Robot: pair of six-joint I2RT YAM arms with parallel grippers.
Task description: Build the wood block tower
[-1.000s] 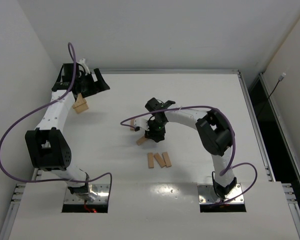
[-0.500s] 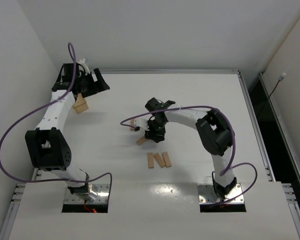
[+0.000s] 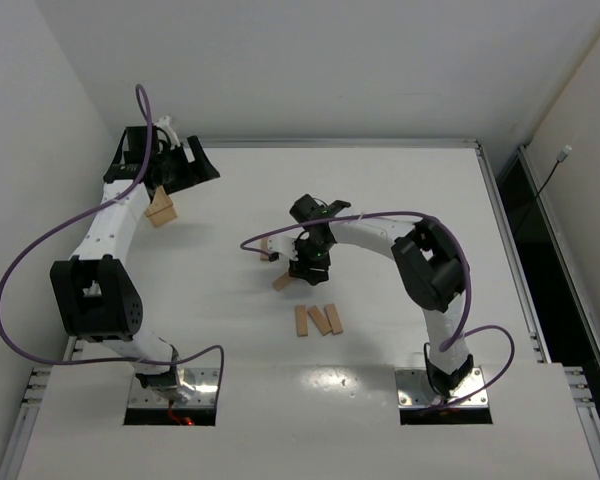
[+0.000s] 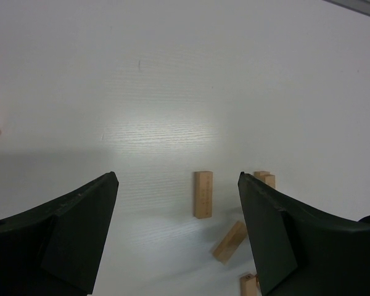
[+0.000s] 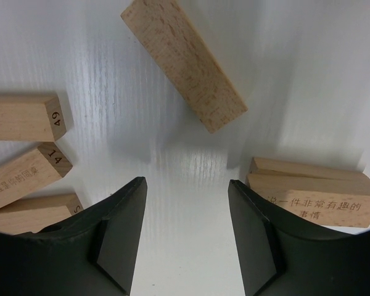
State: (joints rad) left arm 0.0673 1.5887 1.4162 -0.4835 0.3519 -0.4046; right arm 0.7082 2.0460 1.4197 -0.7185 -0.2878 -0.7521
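Right fingers (image 5: pixel 120 228): spread apart, holding nothing, only bare bench (image 5: pixel 185 203) between them.

Just beyond the tips, roughly centred on the gap, a loose block (image 5: pixel 184 65) lies flat. Its long axis is oblique, far-left to near-right in the wrist view, neither along the gap nor square to it.

Left of the fingers: three blocks (image 5: pixel 24 176) lying side by side.

Right of the fingers: a stacked pair (image 5: pixel 314 194), probably the tower's start.

Judgement: the loose block is the likely next pick. The wrist needs a turn so the fingers close across the block's short width.

Left fingers (image 4: pixel 68 228): also spread and empty, well apart from every block. The right arm is much the nearer.
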